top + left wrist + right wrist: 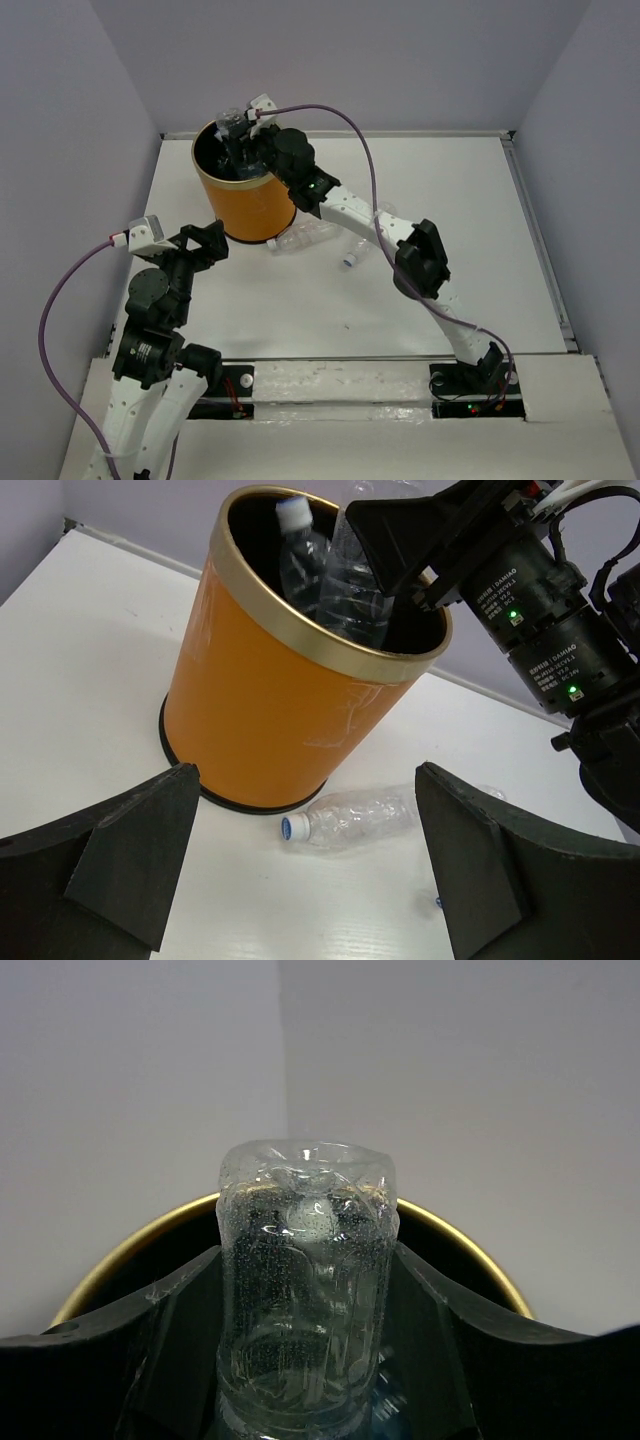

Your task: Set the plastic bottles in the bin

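A clear, crinkled plastic bottle (305,1290) is clamped between the two black fingers (170,1330) of the right gripper (238,135). It is held over the open mouth of the tall orange cylindrical bin (245,205), with its dimpled base pointing up. The bin's thin pale-gold rim (120,1260) curves behind the bottle, around a black inside.

A second clear bottle with a white cap (300,550) is inside the bin, upright against the far wall, its cap about level with the rim.

The bin stands at the far left of the white table (450,200). Just beside the right of its foot, a clear lying bottle with a blue-ringed cap (355,815) rests on its side, cap towards the bin. A little further right and nearer lies another crumpled clear bottle (360,248), partly under the right arm's white forearm (350,210).

The left gripper (300,880) hovers at the near left of the bin and faces it. Its black fingers (130,850) are spread wide with nothing between them.
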`<action>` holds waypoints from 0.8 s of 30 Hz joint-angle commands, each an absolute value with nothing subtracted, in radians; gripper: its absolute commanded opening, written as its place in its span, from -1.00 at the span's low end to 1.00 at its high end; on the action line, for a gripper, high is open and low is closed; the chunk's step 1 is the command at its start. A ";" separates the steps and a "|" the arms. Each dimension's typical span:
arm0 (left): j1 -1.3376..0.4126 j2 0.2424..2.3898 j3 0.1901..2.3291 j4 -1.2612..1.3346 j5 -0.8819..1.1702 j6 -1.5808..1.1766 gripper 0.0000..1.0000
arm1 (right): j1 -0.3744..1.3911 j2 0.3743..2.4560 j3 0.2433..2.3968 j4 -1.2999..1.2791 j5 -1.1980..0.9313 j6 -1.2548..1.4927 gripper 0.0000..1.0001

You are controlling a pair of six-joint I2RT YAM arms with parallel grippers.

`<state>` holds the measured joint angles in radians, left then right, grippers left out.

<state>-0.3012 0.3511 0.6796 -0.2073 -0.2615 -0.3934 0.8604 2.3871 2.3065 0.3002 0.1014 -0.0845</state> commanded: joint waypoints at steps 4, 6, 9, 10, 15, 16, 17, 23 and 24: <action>-0.305 0.365 0.698 -0.187 -0.272 -0.393 0.96 | 0.902 2.305 2.275 0.389 0.074 0.069 0.75; -0.305 0.380 0.718 -0.202 -0.253 -0.379 0.96 | 0.902 2.245 2.200 0.390 0.108 0.073 0.94; -0.305 0.416 0.758 -0.219 -0.195 -0.334 0.96 | 0.902 2.121 2.078 0.390 0.144 0.079 0.99; -0.305 0.428 0.770 -0.222 -0.176 -0.321 0.95 | 0.902 2.083 2.042 0.388 0.150 0.081 0.99; -0.305 0.528 0.844 -0.207 0.014 -0.245 0.91 | 0.848 1.810 1.762 0.315 0.194 0.187 0.76; -0.306 0.577 0.867 -0.207 0.085 -0.235 0.89 | 0.828 1.718 1.646 0.306 0.188 0.225 0.52; -0.308 0.617 0.881 -0.208 0.127 -0.229 0.82 | 0.796 1.666 1.577 0.286 0.175 0.282 0.08; -0.476 0.884 0.988 -0.158 0.107 -0.217 0.29 | 0.579 1.285 1.009 0.169 0.123 0.517 -1.00; -0.520 0.949 1.014 -0.155 0.040 -0.192 0.25 | 0.550 1.246 0.950 0.164 0.117 0.558 -0.99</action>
<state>-0.3942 0.7937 0.9303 -0.2009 0.0725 -0.2608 0.6276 1.3452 1.1948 0.2635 0.1244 0.3615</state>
